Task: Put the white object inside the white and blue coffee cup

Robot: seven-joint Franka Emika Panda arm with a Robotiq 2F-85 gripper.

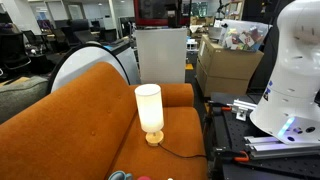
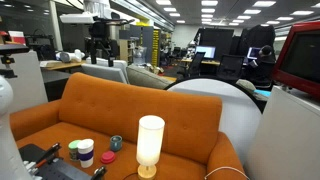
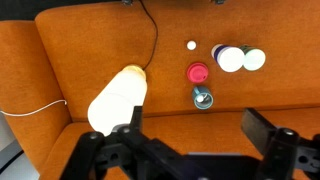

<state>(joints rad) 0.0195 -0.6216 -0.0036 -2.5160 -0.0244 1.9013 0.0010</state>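
A small white object (image 3: 191,44), seen from the wrist view as a pale round dot with no detail to read, lies alone on the orange upholstered sofa (image 3: 80,50). It is near but apart from the white and blue coffee cup (image 3: 231,59), which stands mouth up with a second, green cup with a pale top touching its side. A red disc (image 3: 198,72) and a small teal cup (image 3: 203,97) sit just beside them, and a white lamp (image 3: 118,98) with a dark cord (image 3: 152,30) stands closer to the camera. The tool (image 3: 193,125) hangs above the group, its fingers wide apart and holding nothing. The object looks small and low, so a grasp may well slip off it or press it into the soft cushion. Wide fingers coming down could also knock the red disc or tip the cup, and the lamp stands close enough to be bumped. Taking the neighbouring pale-topped cup for the target is a further risk.
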